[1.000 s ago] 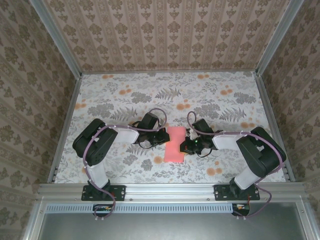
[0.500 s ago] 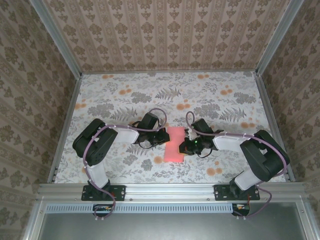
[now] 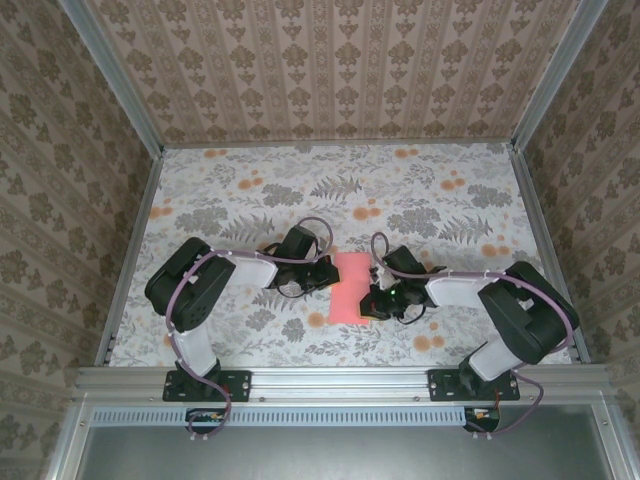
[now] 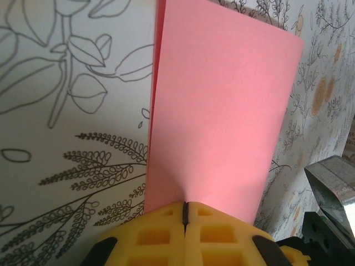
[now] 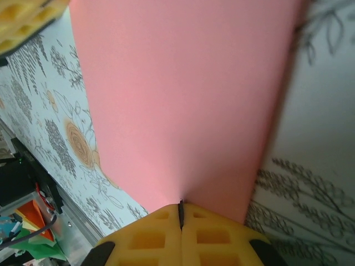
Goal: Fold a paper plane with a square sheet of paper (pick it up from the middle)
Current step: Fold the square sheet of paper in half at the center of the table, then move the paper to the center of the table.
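- The salmon-pink sheet of paper (image 3: 349, 286) lies near the middle of the floral-printed worktop (image 3: 250, 190), between the two arms. It is doubled over into an upright rectangle, longer than it is wide.
- In the left wrist view a second layer of the sheet of paper (image 4: 222, 111) peeks out along its left edge, so it is folded in two.
- The left claw (image 3: 326, 277) meets the sheet's left long edge. Close up, the left claw (image 4: 185, 213) has its yellow fingers (image 4: 150, 235) pressed together with the pink edge pinched in the seam.
- The right claw (image 3: 369, 300) meets the opposite long edge, slightly nearer the arm bases. Its own camera shows the right claw (image 5: 180, 213) pressed together on the sheet of paper (image 5: 183, 94) in the same way.
- Both arms are bent low, with their forearms reaching inward towards each other.
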Controlling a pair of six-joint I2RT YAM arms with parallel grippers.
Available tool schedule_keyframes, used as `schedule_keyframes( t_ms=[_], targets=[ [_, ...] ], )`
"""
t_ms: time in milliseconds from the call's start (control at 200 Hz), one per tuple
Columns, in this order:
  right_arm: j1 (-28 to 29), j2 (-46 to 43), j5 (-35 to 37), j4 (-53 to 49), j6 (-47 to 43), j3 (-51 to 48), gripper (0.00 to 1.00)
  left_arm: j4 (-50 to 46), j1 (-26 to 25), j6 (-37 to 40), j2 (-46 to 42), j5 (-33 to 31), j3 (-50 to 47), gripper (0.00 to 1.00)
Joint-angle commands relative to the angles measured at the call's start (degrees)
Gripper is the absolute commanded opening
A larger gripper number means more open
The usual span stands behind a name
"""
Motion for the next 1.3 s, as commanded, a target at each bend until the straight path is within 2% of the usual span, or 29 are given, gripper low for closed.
schedule_keyframes(
  t_ms=[0,135,260,360,435,525,645,845,1070,1295],
  targets=[
    [0.4,-2.3,1.8,-9.6,-0.4,-4.1,0.0,-17.0,0.3,-0.6,6.1,-11.1,-5.6,0.0],
    [0.2,-6.9,3.3,-13.7,-0.5,-5.7,0.0,-16.7,0.4,-0.4,5.9,-10.9,-5.5,0.0],
    [0.0,-12.4,6.1,-17.2,-0.5,-2.9,0.0,-16.3,0.7,0.3,4.9,-9.4,-4.8,0.0],
    [0.0,-15.9,9.0,-16.4,0.8,0.5,0.0,-14.4,1.8,-0.1,1.1,-6.7,-4.6,0.0],
    [0.0,-16.0,11.7,-14.7,1.6,3.0,0.0,-16.1,2.5,-0.1,-3.3,-7.4,-3.9,0.0],
    [0.0,-12.5,12.9,-11.9,2.2,6.1,0.0,-18.3,3.3,-0.1,-8.7,-9.3,-3.8,0.0],
    [0.2,-3.6,10.2,-6.9,3.0,10.9,0.0,-18.5,3.9,-0.5,-13.9,-10.4,-5.4,0.0],
    [2.3,7.6,6.1,-2.0,3.7,19.5,0.0,-14.9,5.8,0.0,-19.1,-6.7,-7.4,0.0],
    [2.6,13.1,14.7,-4.8,6.4,22.2,0.0,-14.6,6.4,2.6,-19.6,-4.3,-4.7,0.0],
    [2.6,18.4,17.2,-7.7,3.4,27.2,0.0,-16.4,7.9,2.6,-20.1,-5.8,-4.0,0.15]
  ],
)
